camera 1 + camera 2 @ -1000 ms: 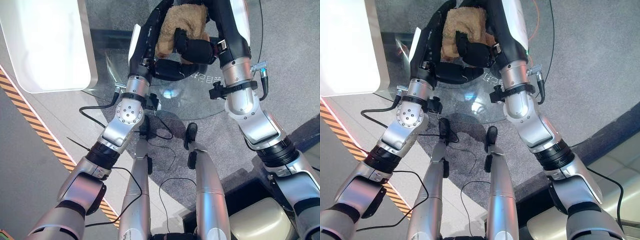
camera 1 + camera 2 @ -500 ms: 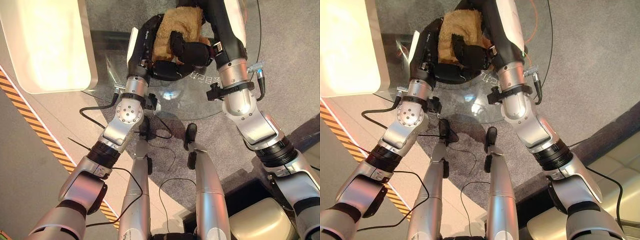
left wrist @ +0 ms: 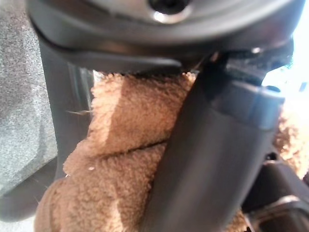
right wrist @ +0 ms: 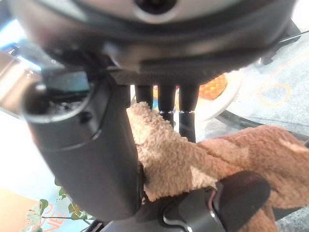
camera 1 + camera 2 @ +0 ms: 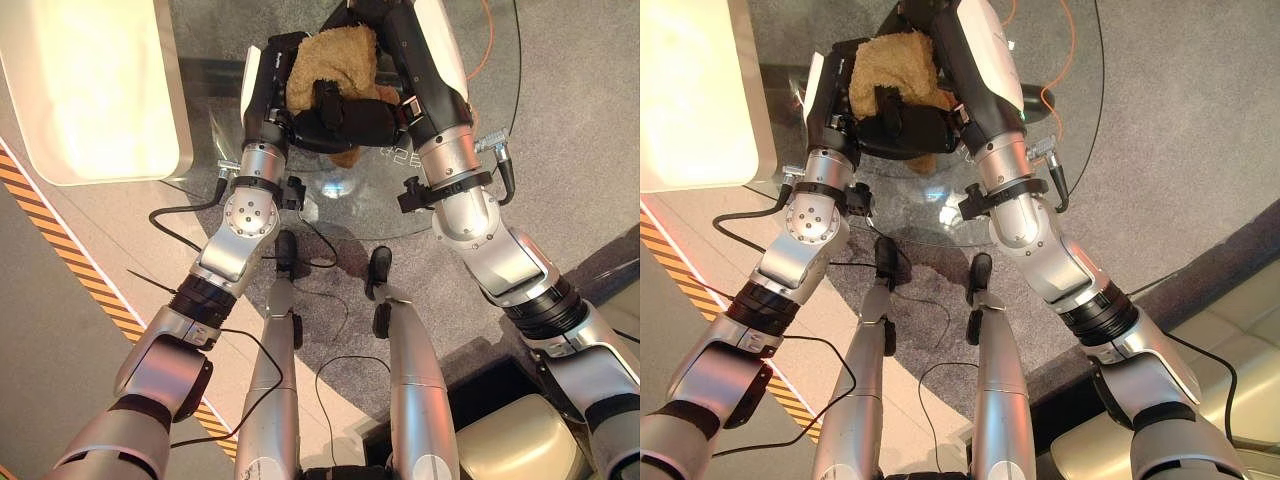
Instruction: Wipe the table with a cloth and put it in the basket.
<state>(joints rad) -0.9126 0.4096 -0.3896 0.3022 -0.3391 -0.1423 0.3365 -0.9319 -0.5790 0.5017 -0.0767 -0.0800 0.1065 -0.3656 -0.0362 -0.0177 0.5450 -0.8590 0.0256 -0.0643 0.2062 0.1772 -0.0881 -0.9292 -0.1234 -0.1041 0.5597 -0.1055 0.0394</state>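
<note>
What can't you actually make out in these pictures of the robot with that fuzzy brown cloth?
- The cloth: both hands cover much of it in the eye views, so its full shape is hidden.
- Left hand: its fingers are tucked behind the cloth.
- Right hand: the thumb lies over the cloth; how far its fingers close stays unclear in the right wrist view.
- The glass table: its far side is cut off by the top edge.

My two hands crowd together over the round glass table (image 5: pixel 440 215), only the right closed around the fluffy tan cloth (image 5: pixel 325 62), leaving no gap between them. To my left the white rounded-corner counter (image 5: pixel 90 90) blocks passage; the glass to my right is free.
</note>
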